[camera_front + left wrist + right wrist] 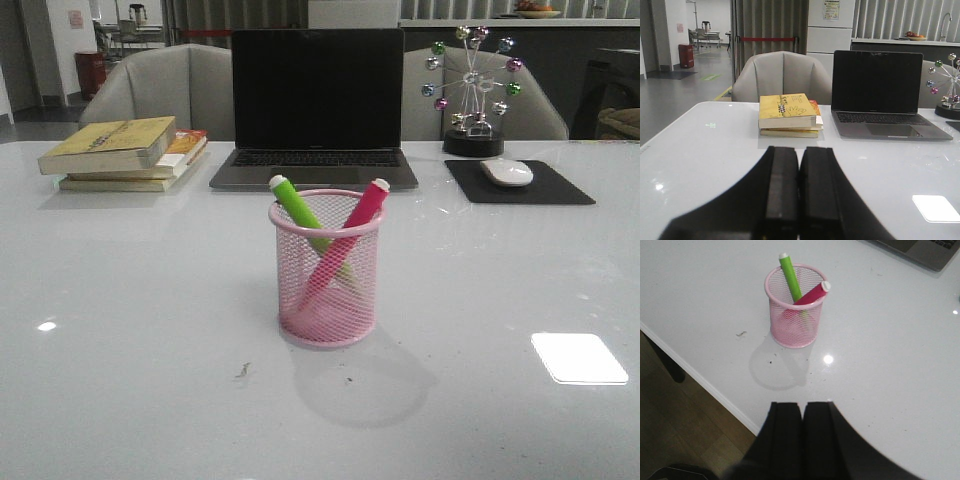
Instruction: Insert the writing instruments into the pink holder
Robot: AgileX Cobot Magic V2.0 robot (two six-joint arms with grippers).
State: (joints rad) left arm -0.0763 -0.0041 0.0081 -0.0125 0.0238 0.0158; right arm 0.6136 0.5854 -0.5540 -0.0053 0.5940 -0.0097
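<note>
The pink mesh holder stands upright in the middle of the white table. Inside it lean the green marker and the magenta marker, crossed, white ends up above the rim. The right wrist view shows the holder with the green marker and the magenta marker in it. My right gripper is shut and empty, well back from the holder over the table's front edge. My left gripper is shut and empty, well above the table, facing the books. Neither gripper appears in the front view.
A stack of books lies at the back left, an open laptop behind the holder, a mouse on a black pad and a ball ornament at the back right. The table's front edge drops to wooden floor.
</note>
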